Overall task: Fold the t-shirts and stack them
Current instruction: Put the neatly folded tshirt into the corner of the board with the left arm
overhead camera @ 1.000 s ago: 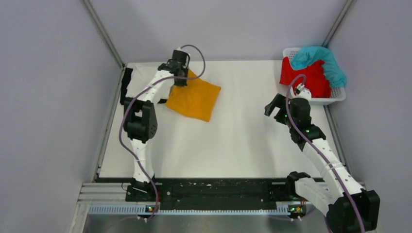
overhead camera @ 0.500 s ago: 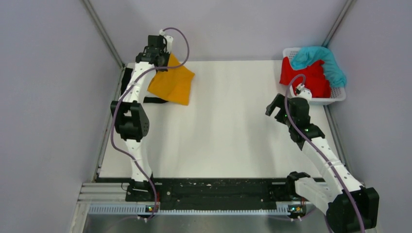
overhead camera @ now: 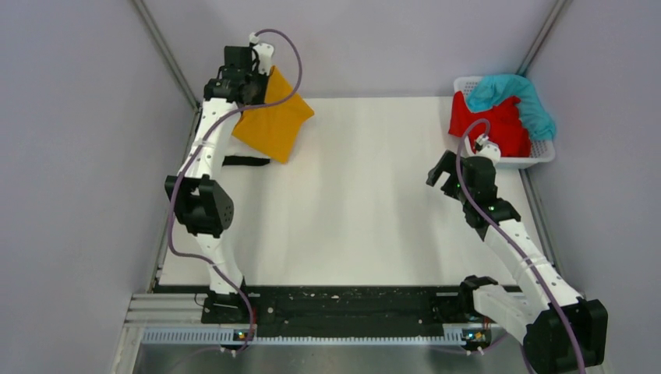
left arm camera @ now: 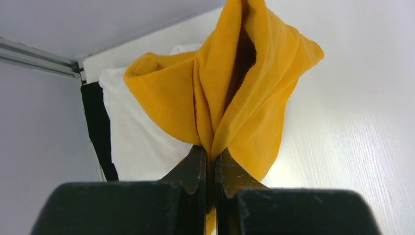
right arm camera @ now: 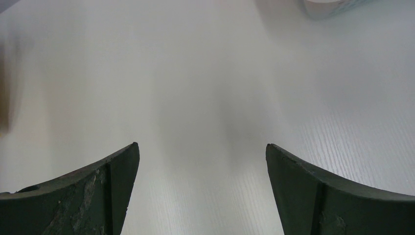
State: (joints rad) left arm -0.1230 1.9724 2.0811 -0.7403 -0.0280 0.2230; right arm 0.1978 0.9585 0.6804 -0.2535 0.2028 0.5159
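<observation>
L hand (left arm camera: 209,157) pressed together, pinching one edge of the mustard-orange tee (left arm camera: 235,93). Cloth hangs off it in a bunched fold, up at the far-left corner of the worktop (overhead camera: 366,210). Can't tell if its low corner touches down.

Right by it are a white tee (left arm camera: 129,137) lying flat and a black tee (left arm camera: 100,127) showing at its edge, so that corner reads as the stack spot. My guess is the orange is held high so it can go on top w/o dragging the pile. It's gripped by one edge only, so it's drooping out of shape and prob needs squaring up on landing.

R hand (overhead camera: 443,173) spread wide, nothing in it, hovering over bare worktop near the basket (overhead camera: 538,161) — parked close to the next pick imo. Red tee (overhead camera: 495,128) and teal tee (overhead camera: 518,93) are heaped in the basket, unfolded, teal on top.
</observation>
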